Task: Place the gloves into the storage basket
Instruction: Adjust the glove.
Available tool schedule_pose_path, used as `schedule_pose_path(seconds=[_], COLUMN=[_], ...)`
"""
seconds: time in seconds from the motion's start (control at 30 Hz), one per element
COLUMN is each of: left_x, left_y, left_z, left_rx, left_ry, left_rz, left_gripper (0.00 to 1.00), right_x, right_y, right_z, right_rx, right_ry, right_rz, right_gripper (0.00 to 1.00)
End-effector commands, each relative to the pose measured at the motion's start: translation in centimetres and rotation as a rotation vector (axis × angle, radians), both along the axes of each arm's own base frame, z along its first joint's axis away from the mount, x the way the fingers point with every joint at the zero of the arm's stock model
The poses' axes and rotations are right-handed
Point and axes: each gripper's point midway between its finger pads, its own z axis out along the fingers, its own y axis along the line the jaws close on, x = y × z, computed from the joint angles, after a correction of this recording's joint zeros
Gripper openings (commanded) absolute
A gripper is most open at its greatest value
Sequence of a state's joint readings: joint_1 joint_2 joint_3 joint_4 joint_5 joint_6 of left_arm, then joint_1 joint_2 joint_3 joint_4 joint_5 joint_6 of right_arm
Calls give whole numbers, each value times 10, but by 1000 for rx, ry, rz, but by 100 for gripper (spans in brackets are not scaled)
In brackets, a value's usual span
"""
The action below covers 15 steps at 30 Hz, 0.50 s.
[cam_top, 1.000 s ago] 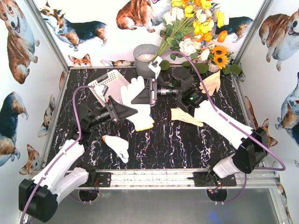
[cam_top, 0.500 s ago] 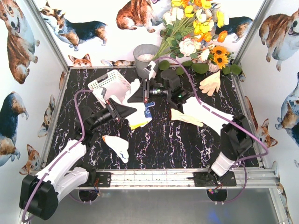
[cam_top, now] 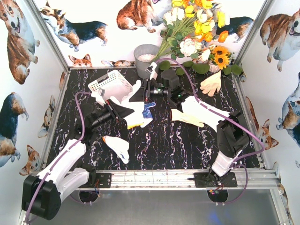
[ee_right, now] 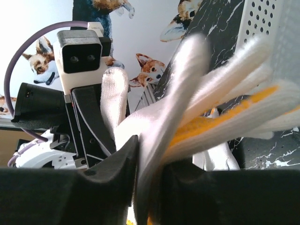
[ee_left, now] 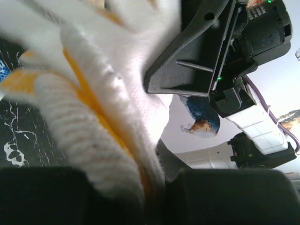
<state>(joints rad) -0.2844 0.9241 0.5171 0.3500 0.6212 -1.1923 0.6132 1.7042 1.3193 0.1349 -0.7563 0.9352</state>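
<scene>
Black marble table (cam_top: 178,140), left tool (ee_left: 157,180) newly clamped on white glove (cam_top: 136,108) (orange trim), right tool (ee_right: 147,183) pinching same glove, basket (cam_top: 108,83) beside.

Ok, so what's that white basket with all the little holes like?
The white basket looks like hard plastic: a shallow rectangular tray, its walls dotted with small holes. It sits skewed at the far left of the black marble table. No glove shows inside. The white glove reaches its right corner; whether they touch I cannot tell.
</scene>
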Motion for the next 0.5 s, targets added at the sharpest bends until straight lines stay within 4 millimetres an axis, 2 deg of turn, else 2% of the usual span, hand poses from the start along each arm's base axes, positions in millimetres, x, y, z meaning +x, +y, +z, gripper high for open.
schedule_pose_path(seconds=[0.0, 0.07, 0.13, 0.17, 0.33, 0.47], left_x=[5, 7, 10, 11, 25, 33], left_y=[1, 3, 5, 6, 13, 16], left_z=[29, 34, 39, 41, 49, 71], left_rx=[-20, -29, -33, -29, 0, -59], left_ry=[-76, -80, -82, -83, -78, -101], left_rz=[-7, 1, 17, 24, 91, 126], left_gripper=[0, 0, 0, 0, 0, 0], right_x=[-1, -5, -6, -7, -17, -37], right_y=[-8, -13, -22, -27, -49, -62], right_z=[35, 37, 37, 38, 45, 47], right_rx=[54, 55, 36, 27, 10, 38], right_ry=[-119, -131, -134, -137, -131, -96], right_rz=[10, -2, -31, -44, -92, -117], right_gripper=[31, 45, 76, 83, 95, 99])
